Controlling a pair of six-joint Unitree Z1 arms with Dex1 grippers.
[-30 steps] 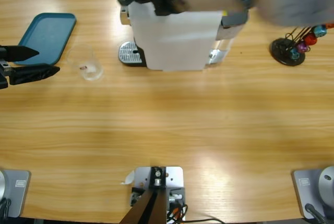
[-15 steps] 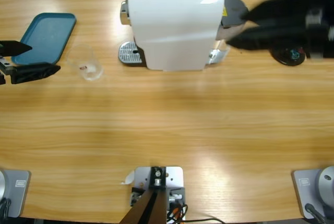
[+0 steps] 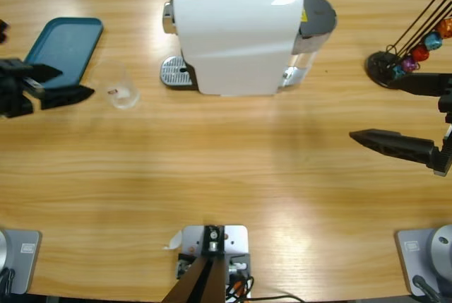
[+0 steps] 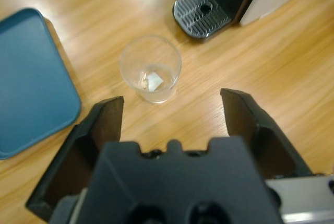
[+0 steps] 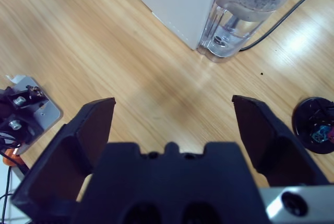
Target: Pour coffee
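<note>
At the far left of the table [image 3: 226, 176], the left gripper [image 3: 65, 82] comes in from the side edge with its jaws spread apart and nothing between them. Just behind it lies a blue tray [image 3: 63, 49], its near corner close to the upper jaw. Right of the jaw tips, apart from them, stands a small clear glass [image 3: 121, 85]; the left wrist view looks straight at the glass [image 4: 150, 75], upright and ahead of the open jaws, with a pale speck at its bottom. No coffee lies in it. Next comes the white coffee machine [image 3: 236, 34], its metal drip grate [image 3: 175, 72] facing the glass and a clear water tank [image 3: 311, 31] at its right end. Further right a black stand of coloured capsules [image 3: 406, 59] sits near the edge. Below it the right gripper [image 3: 381, 109] reaches in from the right side, jaws wide apart and empty, over bare wood.
</note>
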